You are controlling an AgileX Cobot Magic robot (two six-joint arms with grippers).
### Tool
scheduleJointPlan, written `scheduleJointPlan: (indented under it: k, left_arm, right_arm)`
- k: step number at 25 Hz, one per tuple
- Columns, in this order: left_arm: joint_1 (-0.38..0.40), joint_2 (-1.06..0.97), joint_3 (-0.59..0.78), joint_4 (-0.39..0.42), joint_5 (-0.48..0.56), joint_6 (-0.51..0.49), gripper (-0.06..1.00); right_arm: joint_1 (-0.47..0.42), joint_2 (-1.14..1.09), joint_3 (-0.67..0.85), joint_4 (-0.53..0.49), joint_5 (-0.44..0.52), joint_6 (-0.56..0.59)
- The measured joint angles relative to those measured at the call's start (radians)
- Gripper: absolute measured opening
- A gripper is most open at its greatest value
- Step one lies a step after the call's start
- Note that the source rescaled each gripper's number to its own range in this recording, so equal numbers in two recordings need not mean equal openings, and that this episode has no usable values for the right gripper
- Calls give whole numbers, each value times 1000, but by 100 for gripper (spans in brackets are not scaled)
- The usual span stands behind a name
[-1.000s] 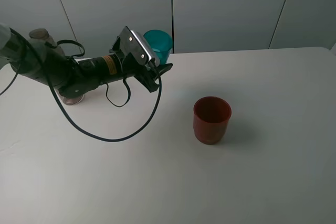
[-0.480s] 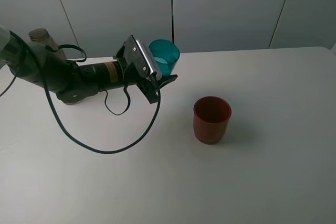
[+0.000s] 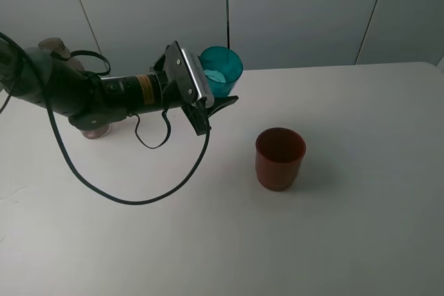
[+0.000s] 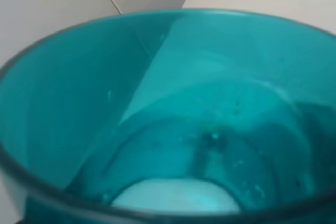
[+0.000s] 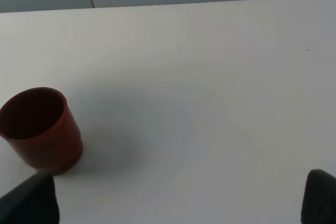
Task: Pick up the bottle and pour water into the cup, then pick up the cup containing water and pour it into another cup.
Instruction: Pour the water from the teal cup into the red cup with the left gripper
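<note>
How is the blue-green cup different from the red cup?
The teal cup is see-through; the red cup is solid-coloured. The teal cup is gripped by the left hand; the red cup stands alone and upright on the table, with nothing touching it. The teal cup seems to hold a little water; the red cup looks empty. Both are round, open-topped cups.

One teal cup, one red-brown cup, one bottle mostly hidden, one white table
</note>
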Motion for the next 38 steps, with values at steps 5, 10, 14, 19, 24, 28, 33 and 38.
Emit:
scheduleJointPlan:
  k: [5,10,14,19,24,28,33,38]
  left_arm:
    - [-19,0,0,25,14,4,8]
    - [-40,-9,0,54,60,6,8]
    - [-64,-53,2,67,152,20,8]
    - [-75,-76,2,82,176,37,8]
    - [-95,-78,2,88,199,70,8]
    - [-116,-78,2,88,224,93,8]
    - [-125,-78,2,91,230,117,8]
    - [-143,-78,2,89,270,144,8]
  right_arm:
    - [0,0,0,0,0,0]
    - [0,0,0,0,0,0]
    - [0,0,0,0,0,0]
    - [0,0,0,0,0,0]
    - [0,0,0,0,0,0]
    - [0,0,0,0,0,0]
    - [0,0,0,0,0,0]
    - [0,0,0,0,0,0]
